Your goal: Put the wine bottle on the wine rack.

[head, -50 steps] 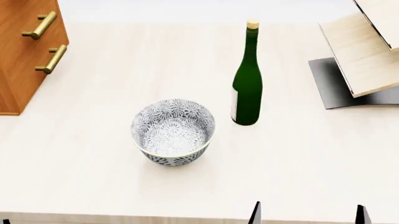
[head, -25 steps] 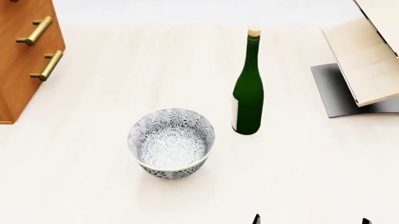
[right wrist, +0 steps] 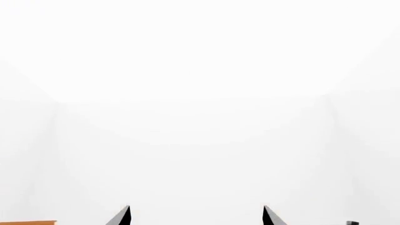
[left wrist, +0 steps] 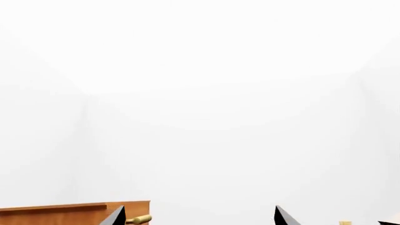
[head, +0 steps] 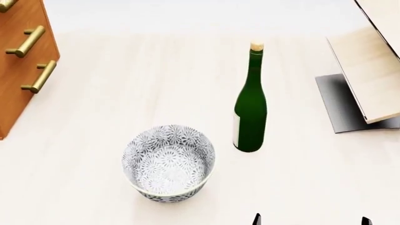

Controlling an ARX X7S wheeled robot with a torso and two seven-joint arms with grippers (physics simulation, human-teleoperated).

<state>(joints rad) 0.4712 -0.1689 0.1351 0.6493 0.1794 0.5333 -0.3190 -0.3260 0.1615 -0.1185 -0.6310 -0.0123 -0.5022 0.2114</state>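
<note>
The wine bottle (head: 251, 105) stands upright mid-table: dark green glass, tan cork, pale label on its left side. The wine rack (head: 367, 77), slanted light-wood panels on a grey metal base (head: 334, 105), stands at the right edge, partly cut off. My right gripper (head: 310, 221) shows only as two black fingertips at the bottom edge, near of and right of the bottle, wide apart and empty. In its wrist view the right gripper (right wrist: 196, 216) is open on blank white. My left gripper (left wrist: 200, 218) is open and empty, and is out of the head view.
A blue-patterned bowl (head: 168, 161) sits left of and nearer than the bottle. A brown wooden cabinet (head: 16, 70) with brass handles stands at the far left; it also shows in the left wrist view (left wrist: 69, 213). The pale table (head: 125, 84) stretches between them.
Everything on the table has slid down in the head view as the camera moved; bottle, bowl and rack keep their places relative to one another. My right fingertips sit lower at the edge.
</note>
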